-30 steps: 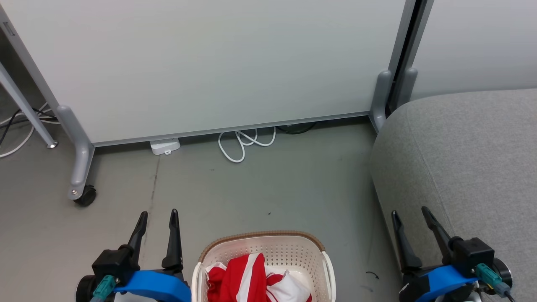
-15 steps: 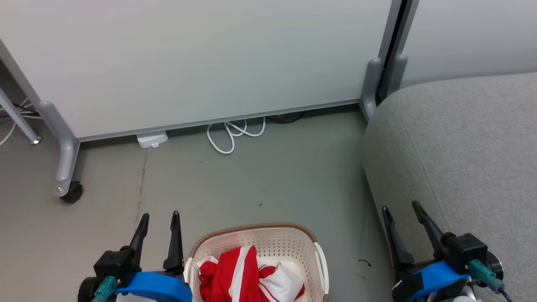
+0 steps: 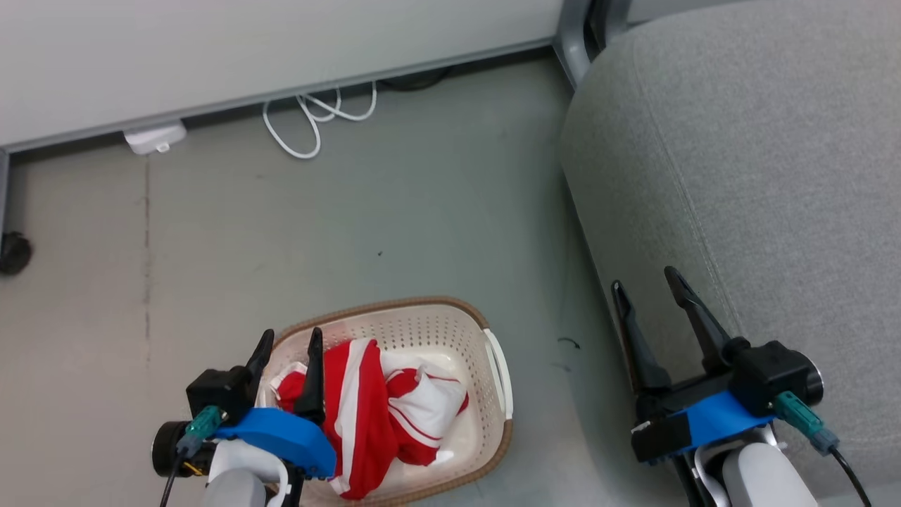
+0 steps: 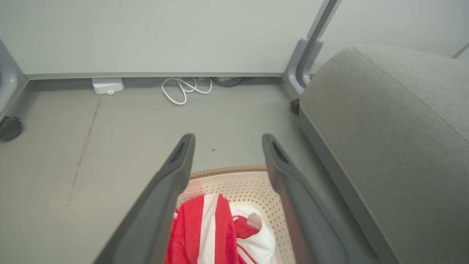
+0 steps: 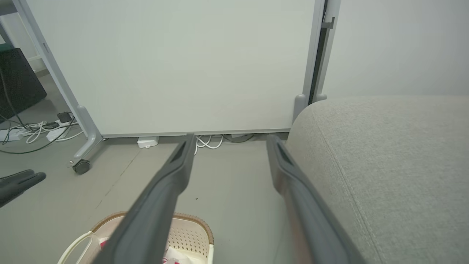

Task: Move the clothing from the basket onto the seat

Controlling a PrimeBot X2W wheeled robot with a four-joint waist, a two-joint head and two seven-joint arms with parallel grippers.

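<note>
The cream basket (image 3: 383, 305) with a brown rim stands on the floor at the lower middle of the head view. It holds the clothing: a red garment with white stripes (image 3: 359, 405) and a white and red one (image 3: 429, 401) beside it. My left gripper (image 3: 291, 336) hangs open over the basket's left edge, above the red garment. The left wrist view looks down between the open left gripper (image 4: 228, 138) at the clothing (image 4: 205, 227). My right gripper (image 3: 644, 280) stands open at the left edge of the grey seat (image 3: 774, 162), holding nothing. In the right wrist view, the right gripper (image 5: 231, 138) is open above the floor.
A white partition panel (image 5: 176, 66) on grey castered feet (image 5: 82, 165) closes off the far side. A looped white cable (image 3: 310, 116) and a small white box (image 3: 153, 137) lie at its base. Bare grey floor (image 3: 394, 211) separates the basket from the panel and the seat.
The head camera has tilted down and turned, so the whole picture shifted and the basket shows in full. My left gripper now overlaps the basket's left edge. Both grippers stay open.
</note>
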